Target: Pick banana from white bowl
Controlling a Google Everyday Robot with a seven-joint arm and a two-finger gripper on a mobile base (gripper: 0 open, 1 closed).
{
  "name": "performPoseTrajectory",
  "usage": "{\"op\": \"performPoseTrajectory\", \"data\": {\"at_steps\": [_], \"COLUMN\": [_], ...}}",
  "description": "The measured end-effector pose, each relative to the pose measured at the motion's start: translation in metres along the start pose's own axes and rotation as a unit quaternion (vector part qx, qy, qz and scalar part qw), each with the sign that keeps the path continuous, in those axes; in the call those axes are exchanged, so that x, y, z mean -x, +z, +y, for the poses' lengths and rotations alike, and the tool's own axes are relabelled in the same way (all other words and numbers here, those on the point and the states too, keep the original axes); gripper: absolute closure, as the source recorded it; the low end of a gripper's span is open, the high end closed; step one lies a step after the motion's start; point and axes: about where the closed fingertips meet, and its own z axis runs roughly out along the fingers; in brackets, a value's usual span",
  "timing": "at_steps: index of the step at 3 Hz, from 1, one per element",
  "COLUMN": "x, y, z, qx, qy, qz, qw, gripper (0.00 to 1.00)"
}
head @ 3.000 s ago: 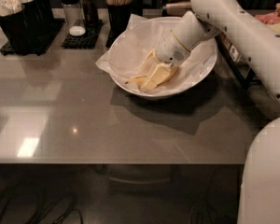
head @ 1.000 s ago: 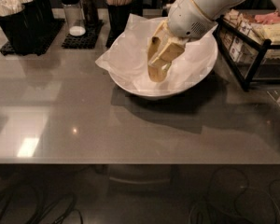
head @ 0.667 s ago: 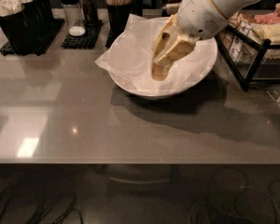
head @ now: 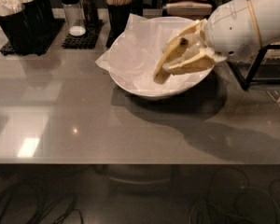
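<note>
Camera view, gripper (head: 173, 55) apparently clasping banana (head: 162, 69) over bowl (head: 130, 85), cups (head: 19, 26) behind

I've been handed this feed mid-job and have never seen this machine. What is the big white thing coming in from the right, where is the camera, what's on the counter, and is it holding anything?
The big white shape is the robot's single arm, reaching in from the right. At its end is the gripper: two pale yellow blocky fingers that pinch like tongs. There is only one camera view. It looks down on the grey counter from the front, and where it is mounted is not on record. On the counter sits the white bowl, lined with crinkled paper. Behind it stand black cups of utensils, a glass shaker and a cup of wooden sticks. The fingers are closed on the banana, held tilted over the bowl with its brown tip down. Whether that tip touches the paper cannot be told.
</note>
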Motion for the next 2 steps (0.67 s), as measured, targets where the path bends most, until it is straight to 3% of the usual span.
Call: {"op": "performPoseTrajectory", "data": {"at_steps": [1, 2], "x": [0.0, -0.002], "y": [-0.03, -0.046], "z": [0.02, 0.023], "qx": [-0.053, -0.069], "qy": [0.003, 0.007], "qz": [-0.049, -0.052], "qw": [0.9974, 0.9962], "gripper": [1.0, 1.0]}}
